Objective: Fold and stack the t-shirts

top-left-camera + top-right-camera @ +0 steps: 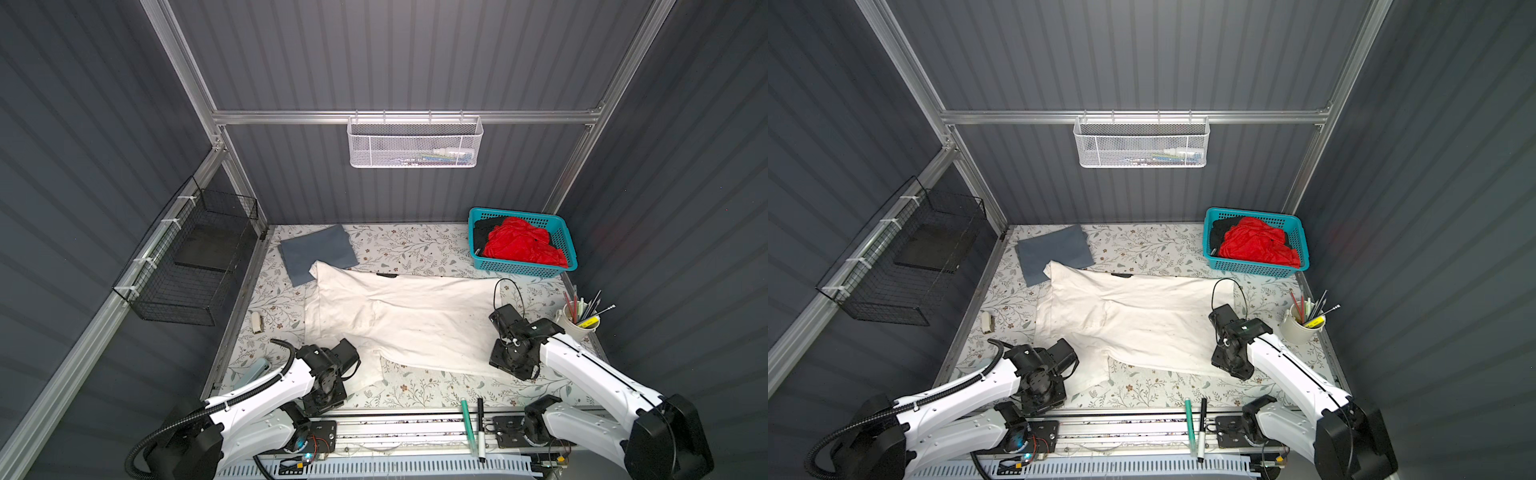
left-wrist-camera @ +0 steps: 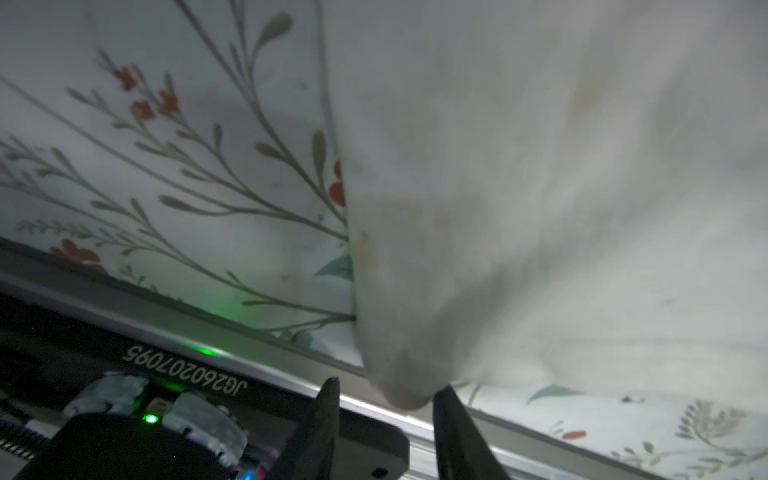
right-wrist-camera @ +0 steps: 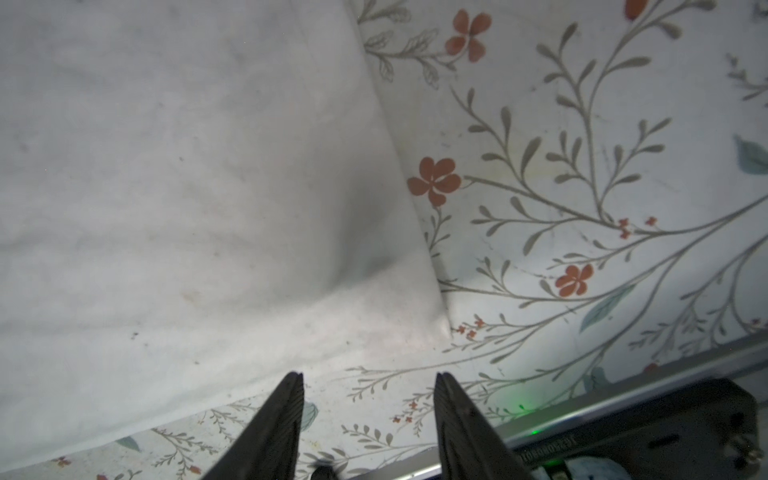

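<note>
An off-white shirt [image 1: 407, 316] lies spread flat on the flowered table cover [image 3: 582, 166]. Its long axis runs from one arm to the other, with the sleeves and neck end toward the left gripper [image 2: 386, 386] and the hem toward the right gripper [image 3: 368, 380]. The left jaws stand apart, and the near sleeve's tip lies in the gap just ahead of them (not pinched, as far as the wrist view shows). The right jaws also stand apart and empty, over bare cover. The hem corner [image 3: 444, 324] lies just ahead of them, off to one side. Each arm is nearest its own end of the shirt.
</note>
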{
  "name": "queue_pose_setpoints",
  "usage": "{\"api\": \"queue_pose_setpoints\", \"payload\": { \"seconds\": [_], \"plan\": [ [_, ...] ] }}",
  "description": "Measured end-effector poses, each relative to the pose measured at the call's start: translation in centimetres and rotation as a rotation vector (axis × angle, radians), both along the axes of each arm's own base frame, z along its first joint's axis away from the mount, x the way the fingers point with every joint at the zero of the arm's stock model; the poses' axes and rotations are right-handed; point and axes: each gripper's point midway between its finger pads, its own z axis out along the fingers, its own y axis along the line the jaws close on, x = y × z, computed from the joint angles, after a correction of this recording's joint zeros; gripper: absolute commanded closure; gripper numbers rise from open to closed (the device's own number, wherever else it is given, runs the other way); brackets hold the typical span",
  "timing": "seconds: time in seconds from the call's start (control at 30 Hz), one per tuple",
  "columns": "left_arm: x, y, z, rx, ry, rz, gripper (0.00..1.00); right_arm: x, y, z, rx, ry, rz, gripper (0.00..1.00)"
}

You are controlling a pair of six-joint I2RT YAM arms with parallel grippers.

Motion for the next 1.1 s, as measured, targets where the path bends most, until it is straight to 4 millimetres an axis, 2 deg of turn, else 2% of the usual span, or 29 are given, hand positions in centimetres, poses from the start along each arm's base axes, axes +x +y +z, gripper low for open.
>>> {"api": "queue_pose_setpoints", "payload": {
  "seconds": [0.33,0.5,0.7,0.83,0.9,1.03,1.1],
  "plan": [
    [1.7,0.0,0.1,0.062,-0.044,-0.008,0.63,0.3,0.6,0.0,0.030,-0.009,0.000,0.45],
    [2.3,-0.2,0.0,0.058,-0.069,-0.010,0.73,0.5,0.7,-0.1,0.037,-0.018,-0.001,0.44],
    [3.0,-1.4,-0.1,-0.003,-0.101,-0.002,1.00,-0.1,1.0,-1.5,0.065,-0.001,-0.017,0.45],
    [3.3,-1.5,0.2,-0.007,-0.123,-0.013,1.00,-0.3,0.7,-1.6,0.058,-0.005,-0.046,0.48],
    [3.8,-1.5,1.0,0.003,-0.138,-0.028,1.00,-0.2,0.6,-1.5,0.052,-0.013,-0.061,0.50],
    [5.9,-1.8,4.2,0.030,-0.216,-0.062,1.00,-0.5,0.1,-1.6,0.032,0.001,-0.086,0.58],
    [6.9,-1.7,5.7,0.045,-0.265,-0.070,1.00,-0.9,-0.3,-1.6,0.015,0.009,-0.102,0.58]
  ]
}}
